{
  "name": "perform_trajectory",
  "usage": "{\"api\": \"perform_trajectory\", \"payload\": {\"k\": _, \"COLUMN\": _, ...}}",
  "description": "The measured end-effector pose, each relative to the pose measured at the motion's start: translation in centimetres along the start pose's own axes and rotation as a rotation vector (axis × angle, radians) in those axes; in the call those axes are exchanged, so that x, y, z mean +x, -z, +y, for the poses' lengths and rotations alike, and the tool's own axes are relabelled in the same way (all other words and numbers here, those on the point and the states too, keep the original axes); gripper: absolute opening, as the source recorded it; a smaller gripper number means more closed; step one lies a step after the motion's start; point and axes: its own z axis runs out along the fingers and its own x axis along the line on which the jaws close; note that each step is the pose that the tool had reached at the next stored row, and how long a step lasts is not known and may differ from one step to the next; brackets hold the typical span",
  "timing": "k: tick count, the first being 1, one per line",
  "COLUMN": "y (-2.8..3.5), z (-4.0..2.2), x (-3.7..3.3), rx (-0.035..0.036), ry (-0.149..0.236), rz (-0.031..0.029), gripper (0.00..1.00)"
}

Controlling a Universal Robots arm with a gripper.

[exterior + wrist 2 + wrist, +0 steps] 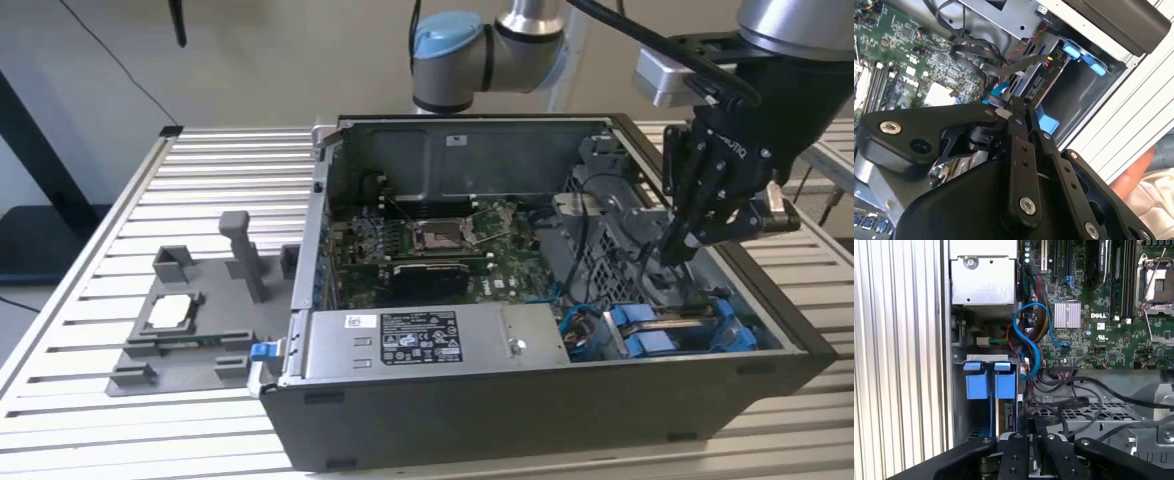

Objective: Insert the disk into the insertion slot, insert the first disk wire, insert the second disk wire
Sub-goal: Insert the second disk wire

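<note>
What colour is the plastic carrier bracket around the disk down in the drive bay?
Bright blue. The carrier bracket shows best in the first wrist view.

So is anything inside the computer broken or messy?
Nothing looks broken. The computer case lies open on the table, and the gripper reaches down by the blue disk carriers. One blue cable loops loosely beside the motherboard, plugged into it at one end.

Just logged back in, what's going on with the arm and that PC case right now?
The arm has its gripper lowered inside the open PC case, at the drive bay near the exterior view's right. The disk, in its blue bracket, already sits in the slot. In the second wrist view the gripper's tips are down among the cables beside the bay.
</note>
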Motion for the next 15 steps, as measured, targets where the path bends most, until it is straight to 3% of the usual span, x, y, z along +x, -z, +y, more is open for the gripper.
{"api": "perform_trajectory", "payload": {"k": 3, "y": -0.05, "z": 0.03, "x": 0.32, "rx": 0.0014, "ry": 0.001, "rz": -0.0001, "gripper": 0.16}}
{"api": "perform_trajectory", "payload": {"k": 15, "y": -0.32, "z": 0.05, "x": 0.35, "rx": 0.0015, "ry": 0.001, "rz": -0.0002, "gripper": 0.16}}
